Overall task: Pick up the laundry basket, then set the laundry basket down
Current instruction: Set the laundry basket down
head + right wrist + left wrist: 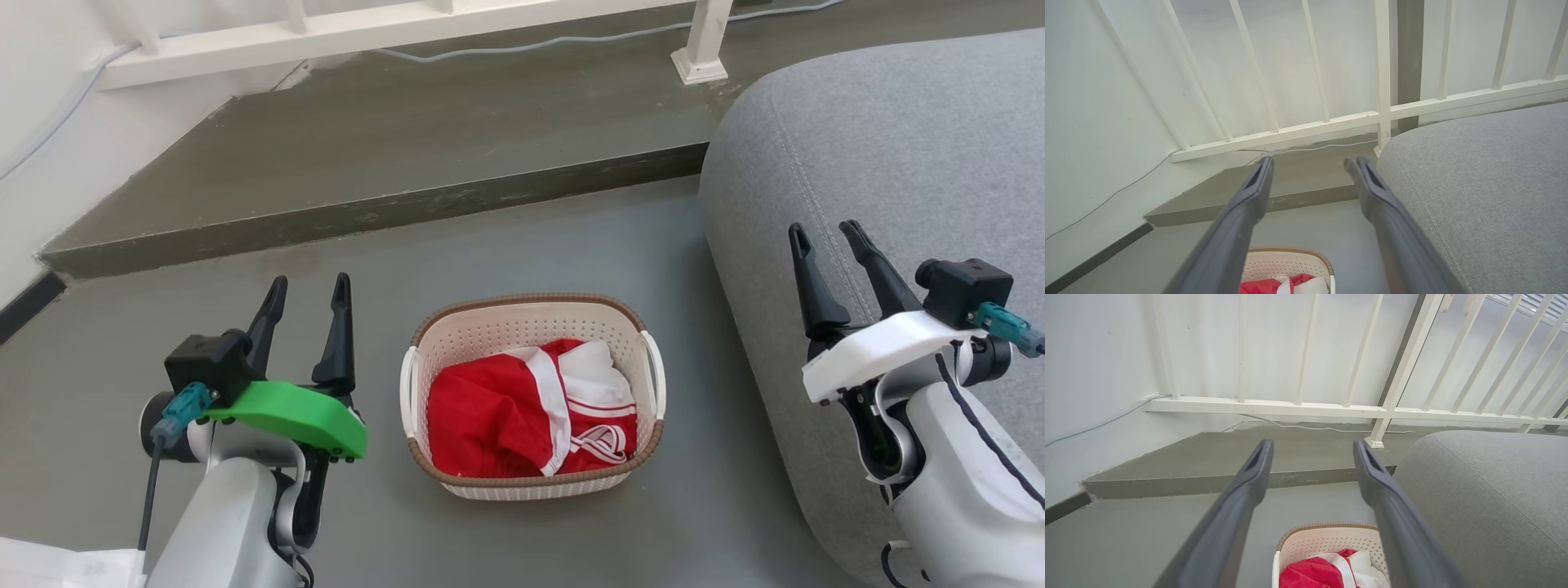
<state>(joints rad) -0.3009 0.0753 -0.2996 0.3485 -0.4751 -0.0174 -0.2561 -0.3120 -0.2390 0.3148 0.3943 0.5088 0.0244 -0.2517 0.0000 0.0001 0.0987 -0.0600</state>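
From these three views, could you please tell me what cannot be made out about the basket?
Head view: the bottom of the laundry basket, covered by red and white clothing.
Left wrist view: its near part, cut off by the bottom edge; its right side, behind a finger of the left gripper.
Right wrist view: most of it, below the bottom edge.

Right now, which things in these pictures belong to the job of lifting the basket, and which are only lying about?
For the job:
- laundry basket on the floor
- left end effector, open
- right end effector, open

Lying about:
- red-and-white garment inside the basket
- grey sofa
- white railing
- grey cable
- raised step
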